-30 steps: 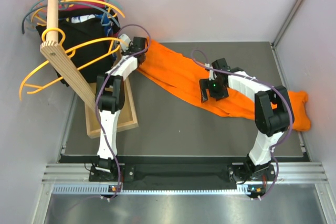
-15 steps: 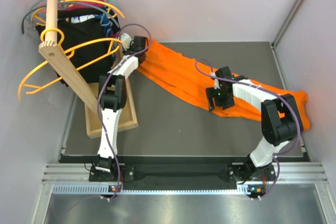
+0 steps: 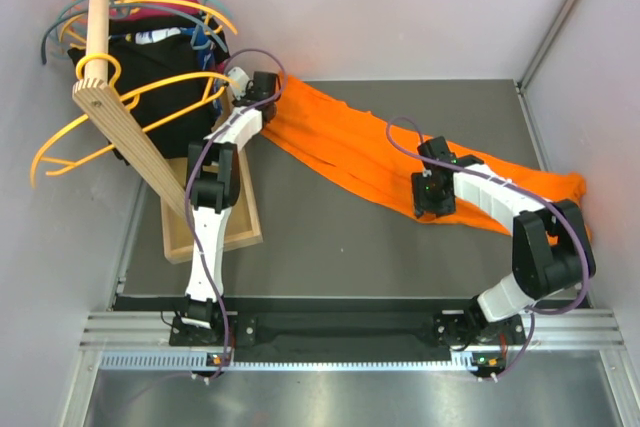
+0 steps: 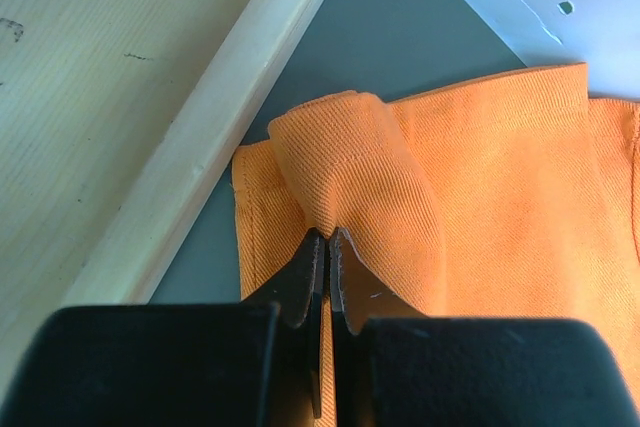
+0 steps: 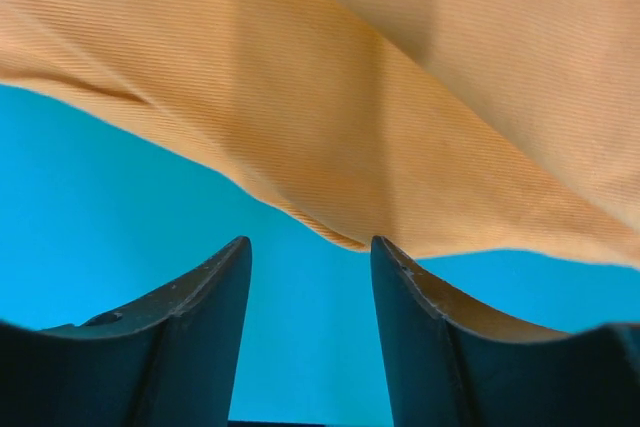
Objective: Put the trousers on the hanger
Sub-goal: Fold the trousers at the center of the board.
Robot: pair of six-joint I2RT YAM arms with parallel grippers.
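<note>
Across the top view's middle, upper left to right edge, the trousers [image 3: 340,147] lie, and should handle soft, light and saggy; your left gripper [image 4: 327,247] pinches a folded hem corner, a sound hold. Your right gripper [image 5: 310,252] stands spread at the cloth's edge, holding nothing; no label or writing shows.

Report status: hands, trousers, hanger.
Left hand shut on trousers hem. Right hand open, low at trousers' near edge. Trousers spread across table; hanger on rack, not yet loaded.
</note>
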